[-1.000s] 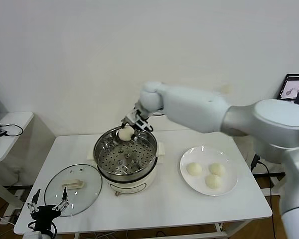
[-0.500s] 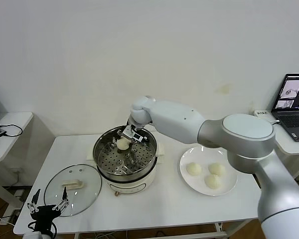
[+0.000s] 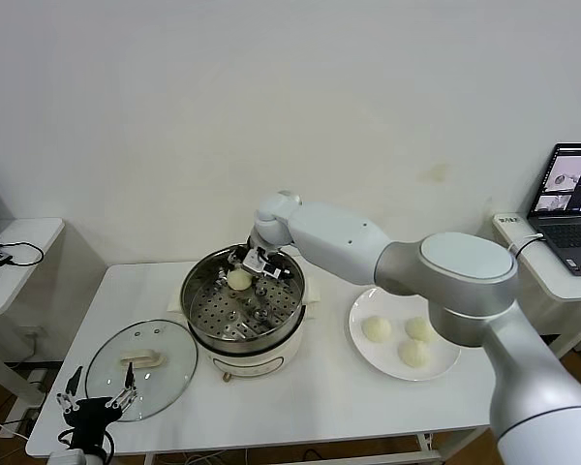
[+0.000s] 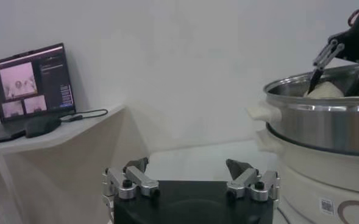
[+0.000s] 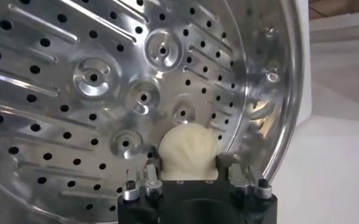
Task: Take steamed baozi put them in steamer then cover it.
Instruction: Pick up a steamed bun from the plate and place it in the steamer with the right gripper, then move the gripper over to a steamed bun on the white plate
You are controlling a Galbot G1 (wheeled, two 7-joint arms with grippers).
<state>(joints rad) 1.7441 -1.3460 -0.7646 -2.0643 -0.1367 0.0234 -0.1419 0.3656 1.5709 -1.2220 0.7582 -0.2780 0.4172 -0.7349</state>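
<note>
My right gripper (image 3: pixel 255 263) reaches into the steamer (image 3: pixel 187 291) at its far side and is opening around one steamed baozi (image 3: pixel 238 279), low over the perforated tray (image 3: pixel 232 318). In the right wrist view the baozi (image 5: pixel 188 152) sits between the gripper's (image 5: pixel 187 165) two fingers, close to the pot wall. Three more baozi (image 3: pixel 377 328) lie on the white plate (image 3: pixel 391 302) to the right. The cover (image 3: pixel 107 373), with its cream handle, lies flat on the table left of the steamer. My left gripper (image 3: pixel 97 401) is parked open and empty at the table's front left corner.
The left wrist view shows the left gripper (image 4: pixel 188 167) open, the steamer's steel wall (image 4: pixel 325 122) on its cream base and the baozi (image 4: pixel 325 90) over the rim. A laptop (image 3: pixel 571 184) stands on a side surface at far right. A small side table (image 3: pixel 10 254) stands at far left.
My right gripper has come down with the baozi from above the steamer's far rim into the pot, low over the tray. The left arm has stayed where it was.
</note>
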